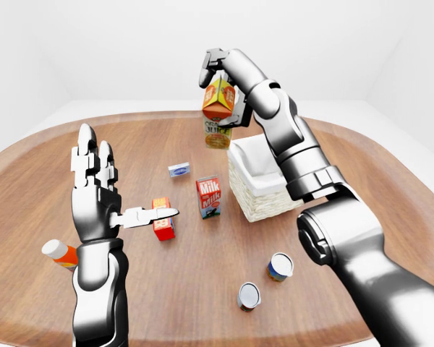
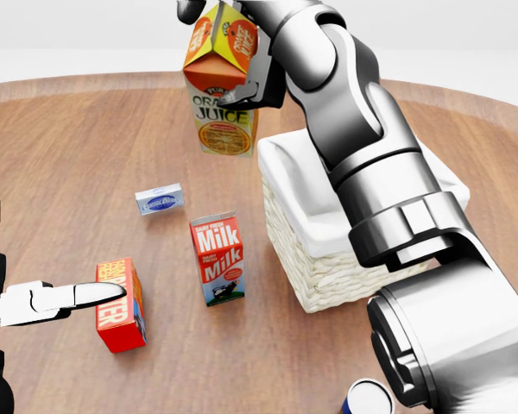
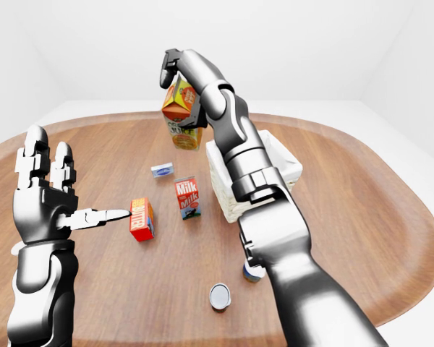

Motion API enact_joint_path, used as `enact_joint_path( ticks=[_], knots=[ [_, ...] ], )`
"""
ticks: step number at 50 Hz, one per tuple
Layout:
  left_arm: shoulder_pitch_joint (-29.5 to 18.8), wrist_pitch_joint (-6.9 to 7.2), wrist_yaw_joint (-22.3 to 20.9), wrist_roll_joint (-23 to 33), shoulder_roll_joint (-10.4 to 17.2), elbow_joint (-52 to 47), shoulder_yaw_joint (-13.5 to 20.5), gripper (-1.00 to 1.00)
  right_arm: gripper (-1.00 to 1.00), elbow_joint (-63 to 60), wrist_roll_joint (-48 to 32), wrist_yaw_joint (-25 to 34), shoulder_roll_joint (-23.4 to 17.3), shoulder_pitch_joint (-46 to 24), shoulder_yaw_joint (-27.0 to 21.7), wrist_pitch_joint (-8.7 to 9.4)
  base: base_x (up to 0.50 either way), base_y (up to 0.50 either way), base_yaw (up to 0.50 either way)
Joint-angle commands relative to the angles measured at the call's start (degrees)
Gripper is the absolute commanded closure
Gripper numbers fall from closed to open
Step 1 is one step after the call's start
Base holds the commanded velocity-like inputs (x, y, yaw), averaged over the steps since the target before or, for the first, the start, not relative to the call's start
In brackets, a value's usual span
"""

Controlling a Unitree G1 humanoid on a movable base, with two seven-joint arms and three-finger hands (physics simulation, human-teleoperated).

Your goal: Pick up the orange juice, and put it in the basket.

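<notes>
While it lies at the far left of the left-eye view, bottle [image 1: 60,254]: on its side on the table [image 1: 181,303], white cap and orange body, partly hidden behind the left forearm.
Left hand [image 1: 95,189]: raised above the table, palm toward the camera, fingers [image 1: 84,150] close together and upright, thumb pointing right; it holds nothing.
Red box [image 2: 119,304]: upright on the table, partly behind the left thumb tip in the head view; whether they touch cannot be told.
Blue packet [image 2: 159,199]: small, flat on the wood, above the red box and well apart from it.
Milk carton [image 2: 217,259]: upright, red and white, between the red box and the basket, touching neither.
Orange juice [image 2: 224,86]: carton lifted clear of the table, slightly tilted, up near the top of the head view, above and to the left of the basket's left rim.
Right hand [image 1: 215,69]: fingers closed round the gabled top of the orange juice, gripping it.
Basket [image 2: 319,278]: woven, white lining, standing on the table right of the milk carton.
Cans [image 1: 249,296]: two upright near the table's lower edge, apart from each other.
</notes>
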Motion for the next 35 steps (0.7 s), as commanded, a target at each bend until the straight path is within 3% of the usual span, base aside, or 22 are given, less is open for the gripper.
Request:
enact_joint_path(
  ticks=[1,35],
  knots=[
    [0.00,0.00,0.01,-0.01,-0.01,-0.01,0.02,-1.00,1.00,3.72,-0.45,-1.91,-2.04,-3.31,-1.44,-0.99,0.00,0.00,0.00],
    [0.00,0.00,0.00,-0.02,-0.01,-0.01,0.01,-1.00,1.00,14.70,1.36,-4.91,-6.74,-7.06,-2.98,-2.84,0.00,0.00,0.00]
  ],
)
